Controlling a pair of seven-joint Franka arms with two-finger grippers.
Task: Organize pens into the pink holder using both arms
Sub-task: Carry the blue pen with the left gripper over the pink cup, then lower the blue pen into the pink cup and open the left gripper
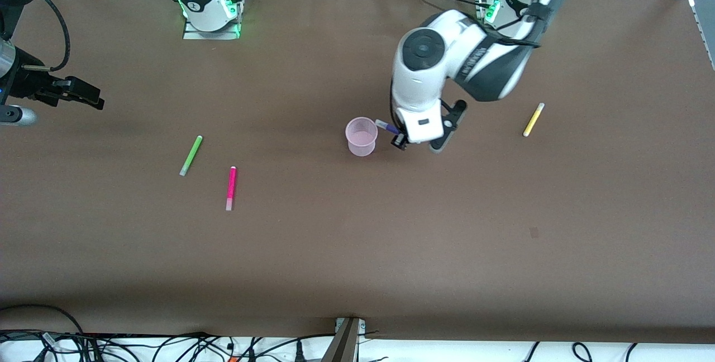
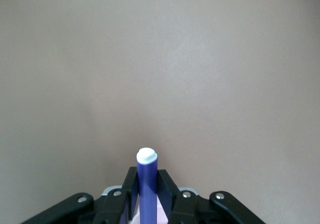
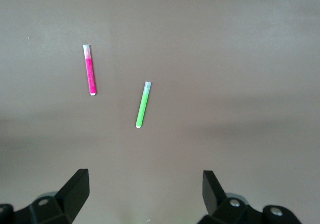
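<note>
Four pens, one cup [image 1: 361, 136] sitting mid-tabletop. Left end effector [image 2: 148, 196] is clamping the purple pen [image 2: 147, 184] beside the cup, pale cap aiming at the rim; the left wrist view is missing the cup. Green pen [image 1: 191, 155] and pink pen [image 1: 230, 187] are lying lengthwise toward the right arm's end, yellow pen [image 1: 533, 119] toward the left arm's. Right end effector [image 3: 145, 194] is waiting, fingers apart, over the end edge.

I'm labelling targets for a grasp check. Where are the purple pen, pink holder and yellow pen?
purple pen [image 2: 147, 184], left wrist view, mid barrel
pink holder [image 1: 361, 144], front view, side wall
yellow pen [image 1: 533, 119], front view, mid barrel
</note>
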